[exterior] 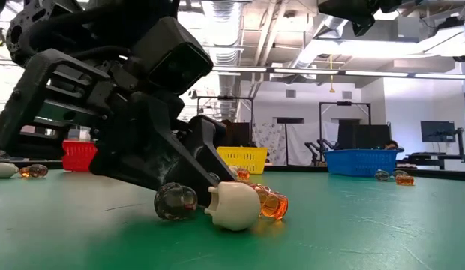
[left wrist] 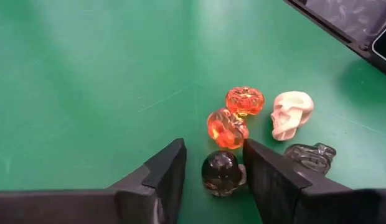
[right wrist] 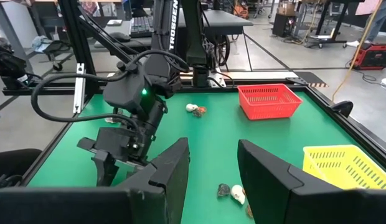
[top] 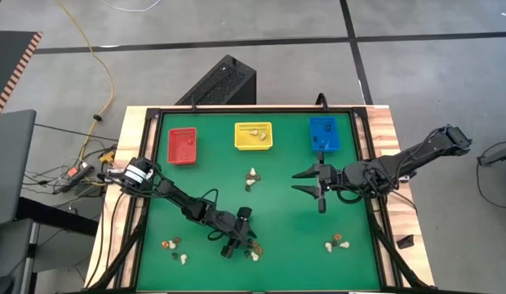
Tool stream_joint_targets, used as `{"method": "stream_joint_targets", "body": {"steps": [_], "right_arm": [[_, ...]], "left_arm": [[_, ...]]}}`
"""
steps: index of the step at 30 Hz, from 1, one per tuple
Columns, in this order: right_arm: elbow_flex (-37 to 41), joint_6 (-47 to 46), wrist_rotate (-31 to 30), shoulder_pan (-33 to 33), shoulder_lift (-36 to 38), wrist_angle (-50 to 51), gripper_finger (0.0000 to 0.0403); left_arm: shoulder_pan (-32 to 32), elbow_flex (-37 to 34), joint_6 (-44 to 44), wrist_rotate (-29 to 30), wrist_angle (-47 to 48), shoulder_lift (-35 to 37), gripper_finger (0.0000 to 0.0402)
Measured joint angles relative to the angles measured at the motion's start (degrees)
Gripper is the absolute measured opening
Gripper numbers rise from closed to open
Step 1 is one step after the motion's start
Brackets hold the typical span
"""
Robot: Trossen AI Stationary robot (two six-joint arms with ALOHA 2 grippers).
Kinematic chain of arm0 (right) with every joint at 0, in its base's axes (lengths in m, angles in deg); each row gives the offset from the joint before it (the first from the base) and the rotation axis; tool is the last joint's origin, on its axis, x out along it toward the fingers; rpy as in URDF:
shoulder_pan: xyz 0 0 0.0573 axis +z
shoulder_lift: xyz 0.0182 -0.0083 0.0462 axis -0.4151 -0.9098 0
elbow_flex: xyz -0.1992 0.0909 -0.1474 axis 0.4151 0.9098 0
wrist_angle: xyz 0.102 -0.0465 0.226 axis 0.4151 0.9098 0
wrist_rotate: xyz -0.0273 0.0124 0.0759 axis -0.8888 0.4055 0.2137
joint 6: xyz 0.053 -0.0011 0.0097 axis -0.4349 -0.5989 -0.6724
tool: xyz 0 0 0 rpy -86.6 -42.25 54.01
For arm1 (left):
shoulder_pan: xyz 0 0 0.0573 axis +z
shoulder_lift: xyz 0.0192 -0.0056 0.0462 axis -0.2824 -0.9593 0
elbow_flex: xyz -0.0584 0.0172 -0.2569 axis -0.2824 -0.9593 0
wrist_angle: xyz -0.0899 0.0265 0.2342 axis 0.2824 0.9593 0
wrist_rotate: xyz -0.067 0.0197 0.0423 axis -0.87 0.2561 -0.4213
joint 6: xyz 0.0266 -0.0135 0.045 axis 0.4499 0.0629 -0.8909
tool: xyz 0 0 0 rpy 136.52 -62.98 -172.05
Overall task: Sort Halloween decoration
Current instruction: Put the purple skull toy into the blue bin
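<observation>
Green matting covers your bench (top: 261, 204), with a red bin (top: 183, 145), a yellow bin (top: 253, 135) and a blue bin (top: 324, 134) lined along the far edge. Your current target is a dark, smoky round trinket (left wrist: 221, 172) near the front of the bench, a little left of centre. It sits between the fingers of your left claw (left wrist: 213, 177), which are spread apart on either side of it and have not closed. Just beyond it lie two orange pumpkins (left wrist: 235, 115), touching one another, then a cream skull (left wrist: 291, 113) and a second dark piece (left wrist: 310, 156) beside the right finger.

More small clusters lie at the front left (top: 175, 249), front right (top: 336, 242) and mid-bench below the yellow bin (top: 251, 177).

Your right claw (top: 312, 183) hovers over the bench just in front of the blue bin, fingers apart and empty.

Watch the crowding. The nearer pumpkin sits right at your fingertips, so closing could nudge it or pinch it along with the dark piece. A round, glossy trinket may also squirt out if the fingers meet it off-centre, and the right finger could knock the neighbouring dark piece away.
</observation>
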Motion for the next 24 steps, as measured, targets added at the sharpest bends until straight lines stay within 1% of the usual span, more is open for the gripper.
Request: {"method": "stream_joint_targets", "body": {"steps": [5,9,12,14,18,20,24], "right_arm": [[0.0,0.0,0.03,0.0,0.0,0.0,0.0168],[0.0,0.0,0.04,0.0,0.0,0.0,0.0168],[0.0,0.0,0.04,0.0,0.0,-0.02,0.0168],[0.0,0.0,0.05,0.0,0.0,0.0,0.0168],[0.0,0.02,0.04,0.0,0.0,-0.07,0.0168],[0.0,0.04,0.04,0.0,0.02,-0.11,0.0168],[0.0,0.04,0.04,0.0,0.69,-0.11,0.0168]], "left_arm": [[0.12,0.13,0.12,0.04,1.98,0.0,0.01],[0.57,0.15,0.89,-0.04,2.9,0.09,0.0075],[1.4,0.15,1.46,-1.31,3.99,0.44,0.0074],[2.08,0.11,1.45,-2.74,4.82,1.14,0.0081],[3.6,-0.11,-0.37,-3.21,7.74,5.78,0.0087],[4.56,-0.28,-2.58,-2.0,9.71,8.9,0.0084],[7.48,-0.21,-7.21,3.59,9.01,14.86,0.0078]]}}
